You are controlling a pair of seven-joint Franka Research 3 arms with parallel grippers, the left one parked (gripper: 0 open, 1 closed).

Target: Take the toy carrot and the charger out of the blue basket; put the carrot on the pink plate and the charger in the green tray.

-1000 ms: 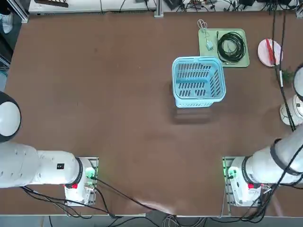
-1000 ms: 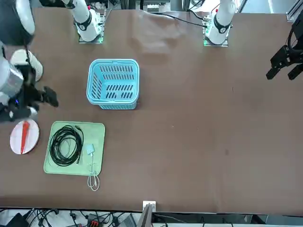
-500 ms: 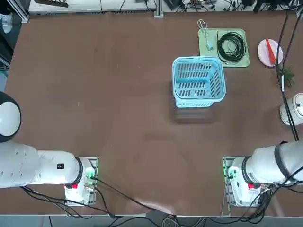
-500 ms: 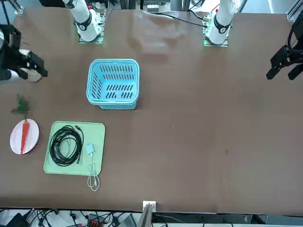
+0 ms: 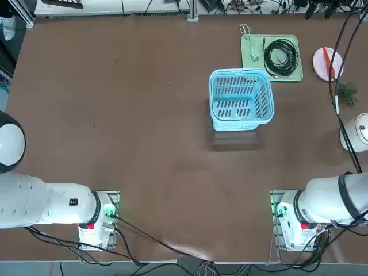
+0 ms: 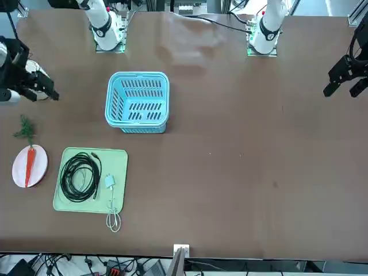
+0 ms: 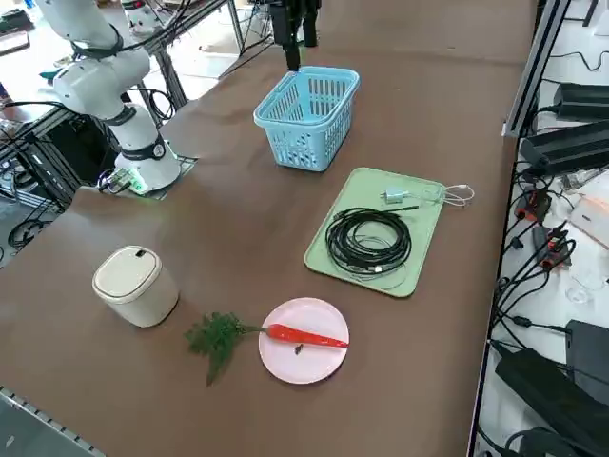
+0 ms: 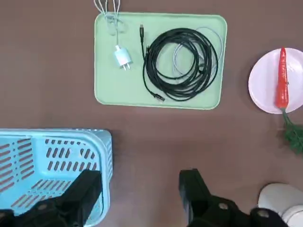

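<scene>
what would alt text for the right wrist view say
Toy carrot, red-orange with green leafy tuft, on a round pale pink plate; pale green rectangular tray holding a small white charger and coiled black cable. Nearby, an empty light blue slatted plastic basket and the open right gripper.

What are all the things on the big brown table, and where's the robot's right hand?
basket: one, light blue, near the middle
tray: one, pale green, beside the basket
charger: one, white, on the tray, its cord over the edge
coiled cable: one, black, on the tray
plate: one, pink, beside the tray
carrot: one, orange-red, on the plate, green leaves past the rim
round-topped device: one, white, near the carrot's leaves
right gripper: one, black, open, above the table
</scene>
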